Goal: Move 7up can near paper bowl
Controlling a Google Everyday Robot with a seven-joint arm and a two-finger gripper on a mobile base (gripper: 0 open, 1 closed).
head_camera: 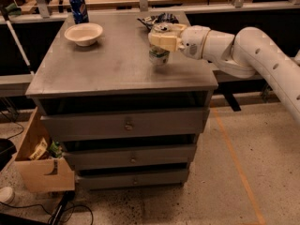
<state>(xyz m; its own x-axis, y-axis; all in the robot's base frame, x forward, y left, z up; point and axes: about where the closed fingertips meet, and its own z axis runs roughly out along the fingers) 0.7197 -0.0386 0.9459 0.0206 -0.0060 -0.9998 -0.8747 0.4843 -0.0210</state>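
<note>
The 7up can point(158, 56), pale with a green logo, is at the right middle of the grey cabinet top point(108, 64). My gripper point(161, 37) comes in from the right and is shut on the can's upper part, holding it upright just above the surface. The paper bowl point(83, 33), off-white with a flared rim, sits at the back left of the top, well to the left of the can.
A dark blue can point(78, 8) stands behind the bowl at the back left corner. A blue-and-white foil bag point(159, 18) lies at the back, just behind the gripper. An open cardboard box point(40, 163) sits on the floor at the left of the drawers.
</note>
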